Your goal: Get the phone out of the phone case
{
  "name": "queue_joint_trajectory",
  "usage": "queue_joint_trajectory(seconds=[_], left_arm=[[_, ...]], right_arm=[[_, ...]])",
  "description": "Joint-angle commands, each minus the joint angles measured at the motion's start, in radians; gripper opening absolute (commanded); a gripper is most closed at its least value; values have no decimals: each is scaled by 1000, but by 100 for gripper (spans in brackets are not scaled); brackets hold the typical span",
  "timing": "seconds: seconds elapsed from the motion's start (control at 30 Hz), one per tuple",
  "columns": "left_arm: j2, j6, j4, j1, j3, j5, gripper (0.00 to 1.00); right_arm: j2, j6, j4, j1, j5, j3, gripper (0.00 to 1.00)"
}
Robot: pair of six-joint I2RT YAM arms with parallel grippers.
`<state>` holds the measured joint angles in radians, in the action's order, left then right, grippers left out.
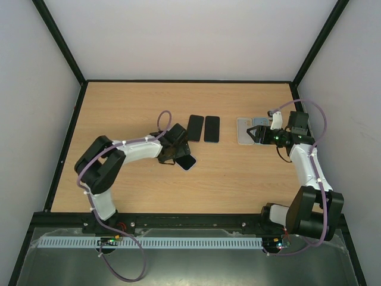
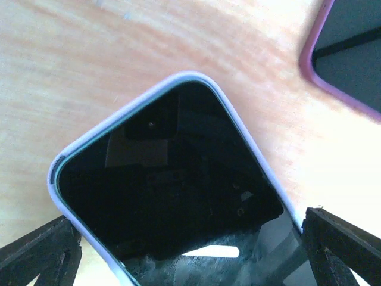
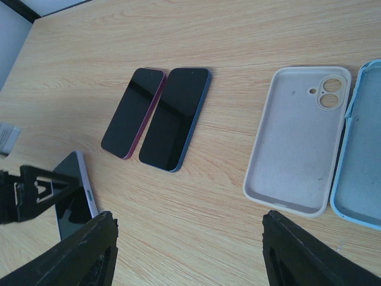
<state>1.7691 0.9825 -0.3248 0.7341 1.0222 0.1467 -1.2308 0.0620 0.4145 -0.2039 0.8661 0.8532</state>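
Phone (image 2: 172,190), in its case (image 2: 188,76), lies on the table (image 1: 238,185) between the left gripper's (image 2: 190,247) released, wide jaws. Right gripper (image 3: 187,253) is released and empty. Judged light, rigid and slick. Peel the soft case at a corner.

Wooden table (image 1: 238,185), white walls (image 1: 190,36)

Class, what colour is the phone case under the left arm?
Case: pale lilac; left wrist view.
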Motion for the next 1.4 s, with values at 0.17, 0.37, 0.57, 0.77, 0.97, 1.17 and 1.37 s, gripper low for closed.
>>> queue_joint_trajectory(seconds=[0.17,0.37,0.57,0.77,0.97,1.17,1.37], left_arm=[[178,78,-76,-12,211,-32,100],[273,213,-280,-3,380,-25,99],[359,294,-478,8,517,-31,95],[352,324,-478,23,512,-52,92],[361,324,-490,37,517,-81,93],[379,331,-507,17,527,-71,92],[377,319,-500,-25,527,-59,87]], right_arm=[[-3,19,18,-6,16,-2,65],[-7,24,26,-6,22,1,65],[-7,26,28,-5,24,2,65],[-4,26,29,-6,20,1,65],[-7,26,30,-5,22,5,65],[0,26,31,-5,19,5,65],[0,25,30,-6,17,3,65]])
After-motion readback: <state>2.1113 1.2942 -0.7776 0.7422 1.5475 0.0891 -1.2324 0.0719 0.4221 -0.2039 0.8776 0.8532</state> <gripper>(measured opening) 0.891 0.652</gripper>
